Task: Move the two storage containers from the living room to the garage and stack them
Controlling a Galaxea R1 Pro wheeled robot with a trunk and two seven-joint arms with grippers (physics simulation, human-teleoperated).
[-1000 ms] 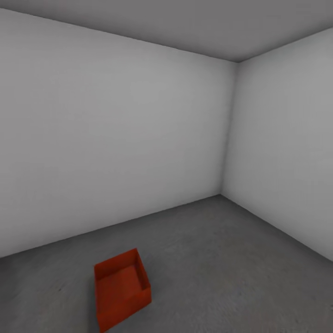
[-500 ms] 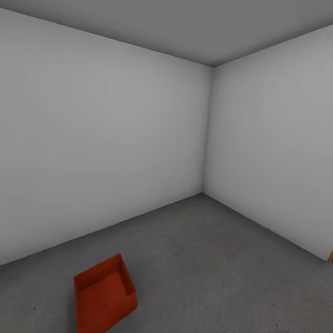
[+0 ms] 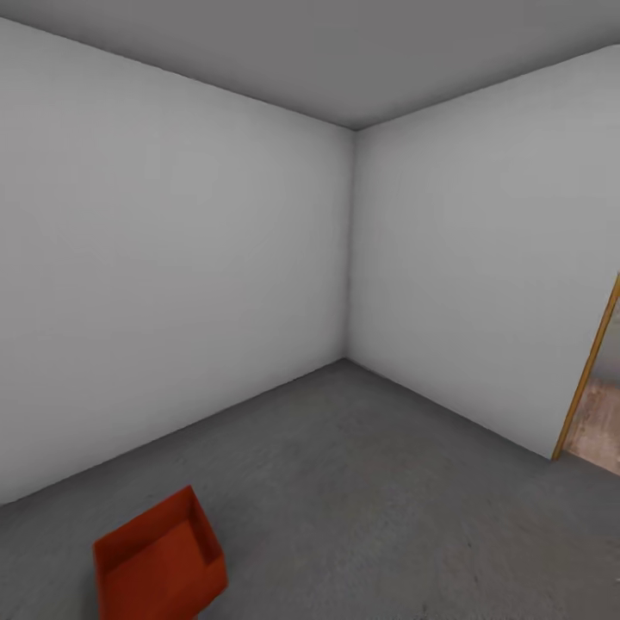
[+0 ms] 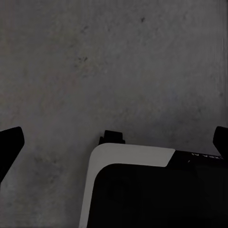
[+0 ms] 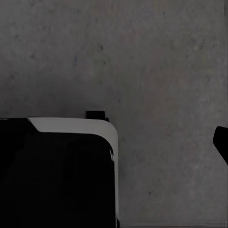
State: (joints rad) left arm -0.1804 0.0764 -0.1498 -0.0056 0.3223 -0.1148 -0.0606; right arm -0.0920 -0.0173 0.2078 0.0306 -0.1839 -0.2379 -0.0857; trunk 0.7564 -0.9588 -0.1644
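One orange-red storage container sits open side up on the dark grey concrete floor of the garage, at the lower left of the head view, near a white wall. In the left wrist view my left gripper hangs open over bare concrete, its dark fingertips at the picture's two sides with nothing between them. In the right wrist view my right gripper also looks open over the floor, with one dark fingertip showing at the edge.
Two white walls meet in a corner ahead under a grey ceiling. A wood-framed doorway opens at the right, with lighter flooring beyond. My white-and-black base lies below both wrists.
The head camera has swung to the right: the container and the wall corner have slid left in the picture, and the doorway has come into view at the right.
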